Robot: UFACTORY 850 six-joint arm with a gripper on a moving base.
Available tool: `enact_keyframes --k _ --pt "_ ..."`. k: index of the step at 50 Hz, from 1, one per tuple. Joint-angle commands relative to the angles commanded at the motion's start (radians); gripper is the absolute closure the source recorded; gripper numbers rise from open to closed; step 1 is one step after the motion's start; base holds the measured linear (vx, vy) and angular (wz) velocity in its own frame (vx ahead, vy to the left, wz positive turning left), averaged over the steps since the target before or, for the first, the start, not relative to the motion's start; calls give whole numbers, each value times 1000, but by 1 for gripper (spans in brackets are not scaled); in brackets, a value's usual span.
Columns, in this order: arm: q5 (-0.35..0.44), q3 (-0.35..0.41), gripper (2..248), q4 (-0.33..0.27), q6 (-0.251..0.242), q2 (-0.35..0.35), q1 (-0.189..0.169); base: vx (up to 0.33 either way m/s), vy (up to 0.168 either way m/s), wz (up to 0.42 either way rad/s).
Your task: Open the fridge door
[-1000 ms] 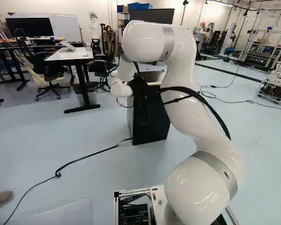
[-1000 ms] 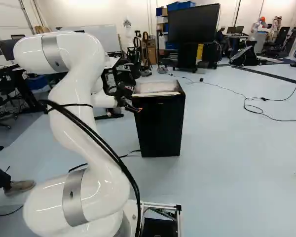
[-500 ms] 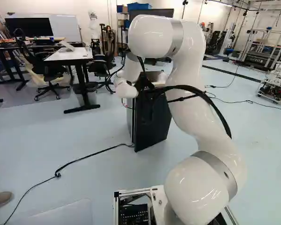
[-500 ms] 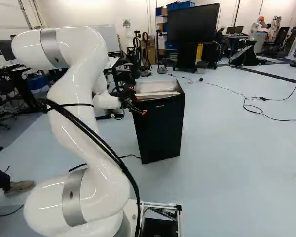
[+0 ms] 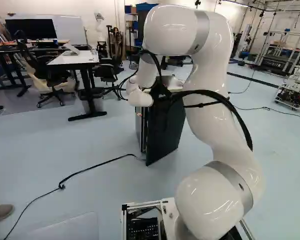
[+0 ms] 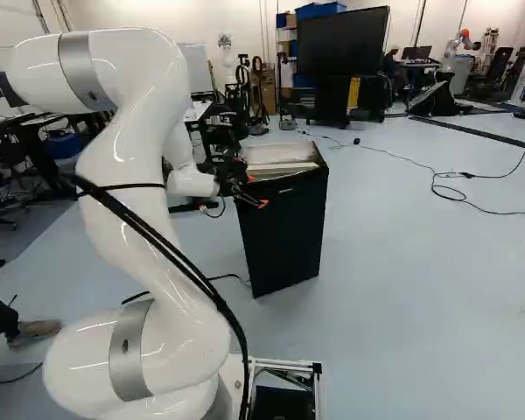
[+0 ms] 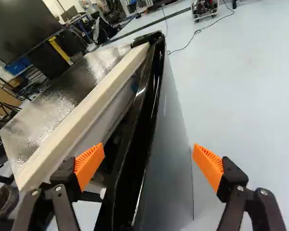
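The black fridge door [image 6: 284,236] stands ajar, swung out from the fridge [image 6: 284,154] toward the base. My gripper [image 6: 257,191] is at the door's upper free edge in the right base view. In the wrist view the gripper [image 7: 148,162] stands open, its fingers wide apart with the door edge [image 7: 127,168] between them. One orange pad [image 7: 89,166] is on the inner side, by the gap to the body; the other pad [image 7: 208,166] is beyond the outer face. Whether the inner finger touches the door I cannot tell. The left base view shows the door [image 5: 165,132] partly behind the arm.
A black cable [image 5: 97,164] crosses the floor to the fridge's foot. Behind the fridge are a white table [image 5: 74,58], office chairs [image 5: 51,75] and a large screen [image 6: 343,41]. Another robot [image 6: 466,39] stands far back.
The door has swung farther out from the fridge body, toward the base. My arm and gripper have moved along with its free edge. The base has not moved.
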Motion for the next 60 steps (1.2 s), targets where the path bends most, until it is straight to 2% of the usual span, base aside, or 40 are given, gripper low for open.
enact_keyframes --k 36,60 --pt "50 162 3 59 0 108 -58 0 0 0" --pt "115 255 3 138 0 171 -106 0 0 0"
